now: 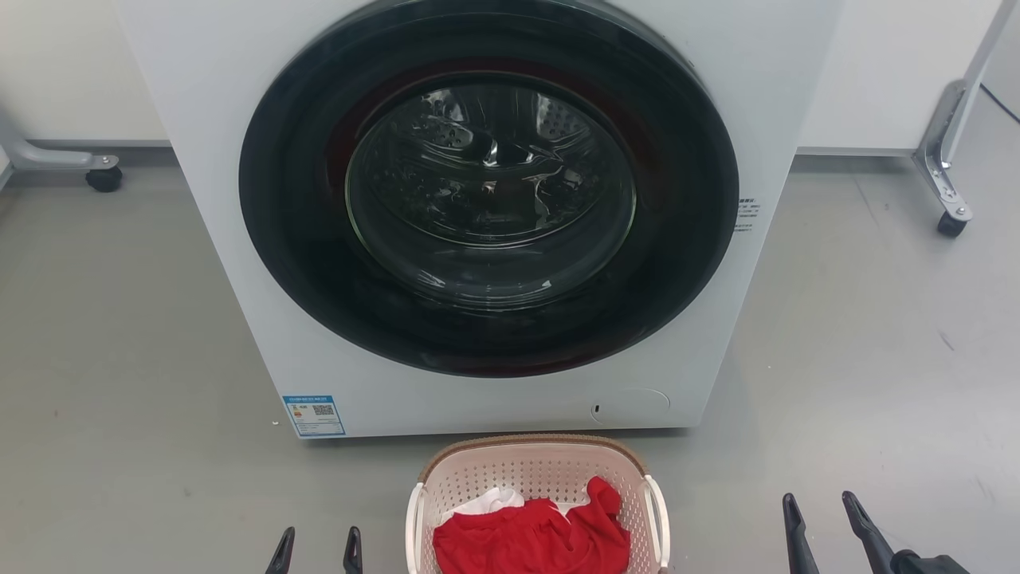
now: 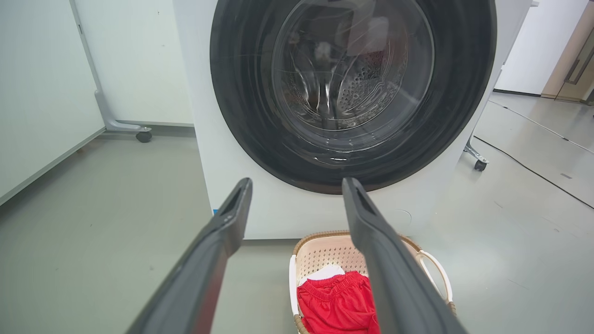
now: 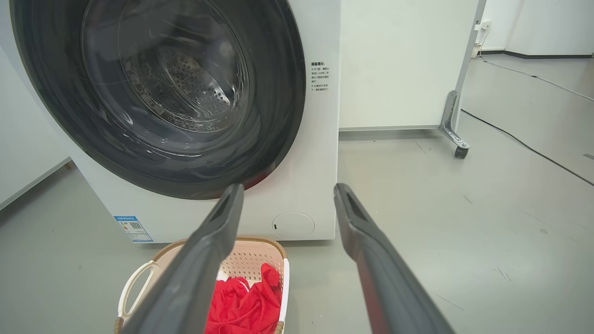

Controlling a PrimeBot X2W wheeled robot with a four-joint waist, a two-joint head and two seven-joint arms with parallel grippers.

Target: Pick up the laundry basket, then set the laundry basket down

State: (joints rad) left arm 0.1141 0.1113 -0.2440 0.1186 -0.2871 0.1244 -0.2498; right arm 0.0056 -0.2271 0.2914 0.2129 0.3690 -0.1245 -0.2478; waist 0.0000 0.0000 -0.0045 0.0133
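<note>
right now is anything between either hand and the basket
Nothing visible does. The left hand and right hand, both open, flank the basket, with just floor between each and its side.

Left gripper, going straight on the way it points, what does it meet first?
Probably the washing machine, around the lower rim of its door; the laundry basket lies below that line.

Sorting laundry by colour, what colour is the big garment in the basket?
The garment is red, clearest in head view.
</note>
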